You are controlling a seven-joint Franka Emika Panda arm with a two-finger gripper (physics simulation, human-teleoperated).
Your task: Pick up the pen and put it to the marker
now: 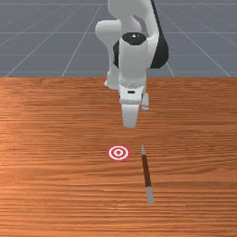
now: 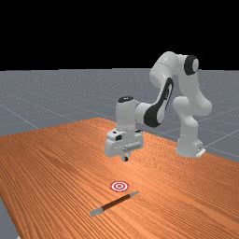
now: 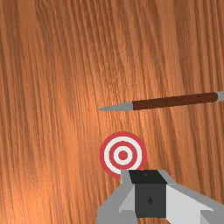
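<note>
Front view, whole pen [image 1: 146,171]; wrist view, part

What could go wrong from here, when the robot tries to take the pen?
The gripper hangs off to one side of the pen, so going straight down would probably miss it. The pen is slim, so a poorly centred grasp might push it away. Its pointed end lies near the marker, so a push could send it over there.

Below the closed, dark-tipped fingers [image 2: 125,159], a round red-and-white marker [image 2: 119,186] and slim brown-and-grey pen [image 2: 115,202] lie on the orange-brown wooden bench [image 2: 56,168].
</note>
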